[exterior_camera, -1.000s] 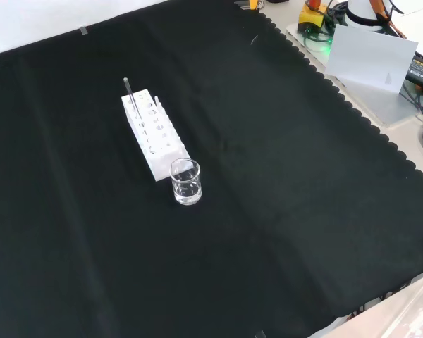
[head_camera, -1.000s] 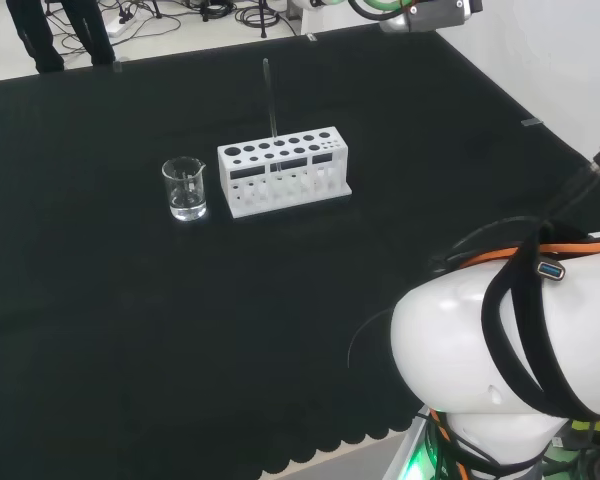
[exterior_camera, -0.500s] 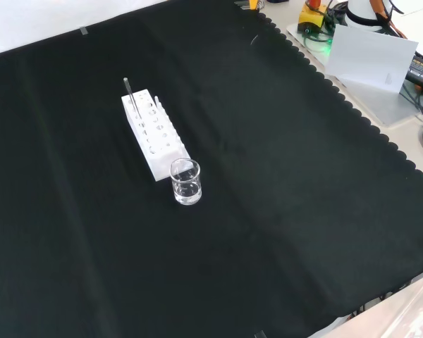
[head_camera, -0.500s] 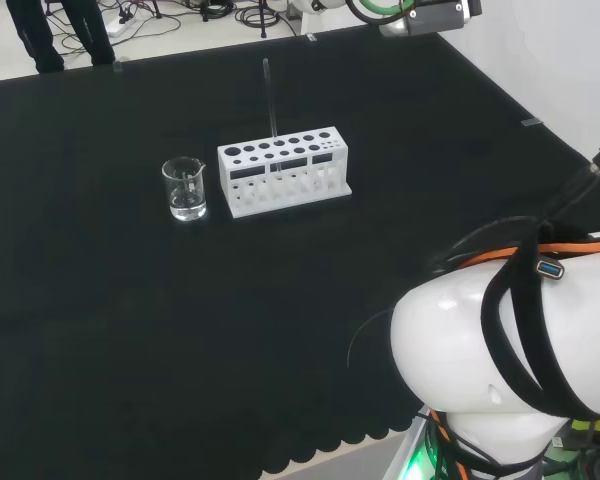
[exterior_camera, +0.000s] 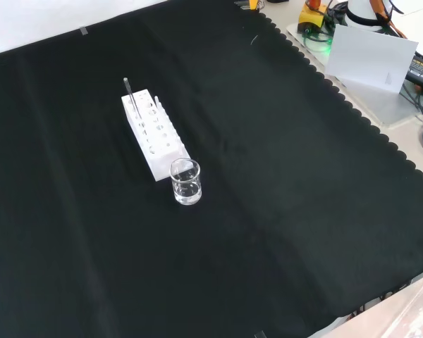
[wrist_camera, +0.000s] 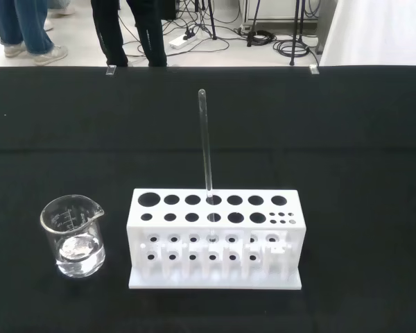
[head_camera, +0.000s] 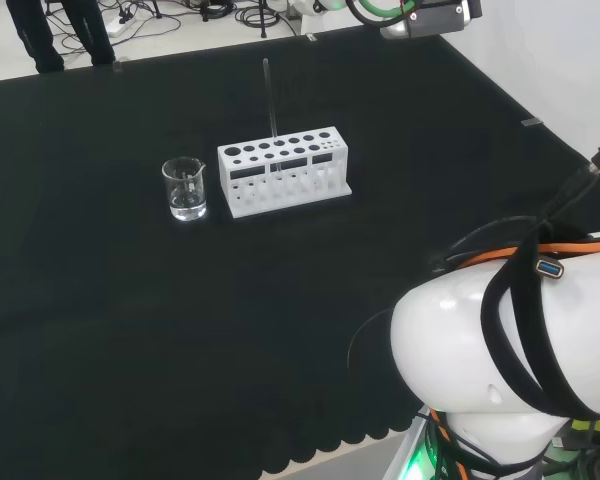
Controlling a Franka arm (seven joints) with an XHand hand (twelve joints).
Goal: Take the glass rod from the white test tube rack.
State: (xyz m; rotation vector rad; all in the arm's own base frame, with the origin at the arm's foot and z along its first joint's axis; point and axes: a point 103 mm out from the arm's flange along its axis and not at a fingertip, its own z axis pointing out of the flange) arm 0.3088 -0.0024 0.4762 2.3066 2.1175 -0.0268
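Black cloth point(head_camera: 180, 330) covers the whole bench, lying flat with faint creases and a scalloped hem along the lower edge of the head view and the right side of the front view. Beyond the cloth's far edge, at the top of the wrist view, lies a pale floor strewn with black cables point(wrist_camera: 284, 31) and stand legs. In the upper right of the front view a white board point(exterior_camera: 370, 58) leans on a grey table beside more wiring.

The white test tube rack point(head_camera: 283, 170) stands a little above and left of centre in the head view, upper left of centre in the front view point(exterior_camera: 154, 133), and low in the middle of the wrist view point(wrist_camera: 215, 239). The glass rod point(wrist_camera: 205, 146) stands nearly upright in a hole of the rack's back row, near the middle, rising well above the rack; it shows too in the head view point(head_camera: 269, 98) and the front view point(exterior_camera: 129, 95).

A small glass beaker point(head_camera: 184, 188) stands just beside the rack's left end in the head view, apart from it, with a little clear liquid in the bottom.

Whether the hand's fingers are straight or curled cannot be told.
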